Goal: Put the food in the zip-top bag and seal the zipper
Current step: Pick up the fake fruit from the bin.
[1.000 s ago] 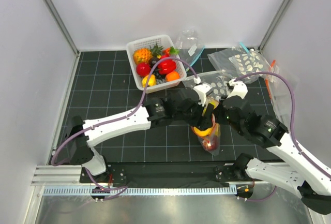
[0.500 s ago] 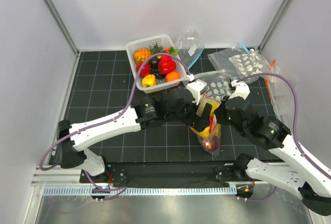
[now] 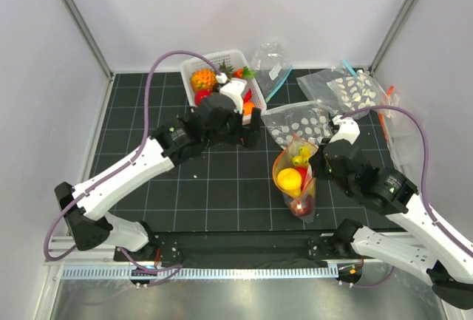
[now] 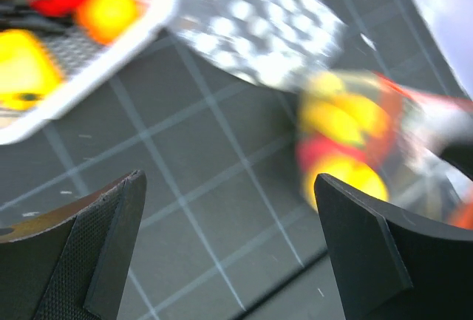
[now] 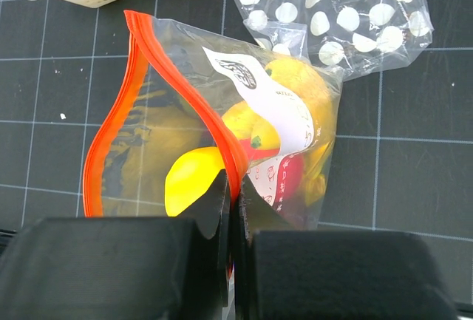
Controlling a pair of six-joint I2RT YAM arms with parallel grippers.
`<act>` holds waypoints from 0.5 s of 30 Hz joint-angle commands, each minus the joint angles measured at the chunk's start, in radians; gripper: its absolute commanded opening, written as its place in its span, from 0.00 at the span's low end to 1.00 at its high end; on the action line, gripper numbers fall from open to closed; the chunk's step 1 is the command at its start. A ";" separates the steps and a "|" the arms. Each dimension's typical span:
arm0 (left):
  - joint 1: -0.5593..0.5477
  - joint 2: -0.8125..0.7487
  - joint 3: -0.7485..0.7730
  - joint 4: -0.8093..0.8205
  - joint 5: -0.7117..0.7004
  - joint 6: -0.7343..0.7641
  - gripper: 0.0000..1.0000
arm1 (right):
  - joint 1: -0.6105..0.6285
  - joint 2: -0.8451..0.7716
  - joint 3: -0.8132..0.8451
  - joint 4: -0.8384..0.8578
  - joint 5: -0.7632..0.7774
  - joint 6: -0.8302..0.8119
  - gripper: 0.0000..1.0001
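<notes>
Right jaws: pinched together on the near lip of the zip-top bag (image 5: 222,113). The right gripper (image 5: 230,194) has the orange-red zipper (image 5: 111,128) clamped at its 6 o'clock point.
Left jaws: spread wide with nothing between them. The left gripper (image 4: 229,187) hangs over bare grid, with the bag off at its 3 o'clock.
Bag mouth: unsealed. The zipper's two sides bow apart into a loop that opens toward 8 o'clock in the right wrist view.
Food in the bag: a yellow round fruit (image 3: 289,180), a red piece (image 5: 292,176) and more yellow shapes behind the white label (image 5: 273,106). Which toy each one is, I cannot tell through the crinkled film.
Food outside: more fruit lies in the white basket (image 3: 194,69) at 12 o'clock on the surface (image 3: 148,113), just beside the left jaws.
Neighbours: a dotted bag (image 5: 355,9) touches the task bag's far corner at about 1 o'clock.
Step in hand: loading, by my reading. One arm props the mouth open and the other is free to fetch.
Next move: probably a reach into the basket for another fruit, then a drop through the loop. The held lip should not slacken. If loading is judged done, the free jaws must pinch the zipper at one end and run along it.
</notes>
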 commanded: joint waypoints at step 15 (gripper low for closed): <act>0.382 0.367 0.231 0.122 0.060 0.187 1.00 | 0.000 0.001 0.039 0.032 0.029 -0.034 0.01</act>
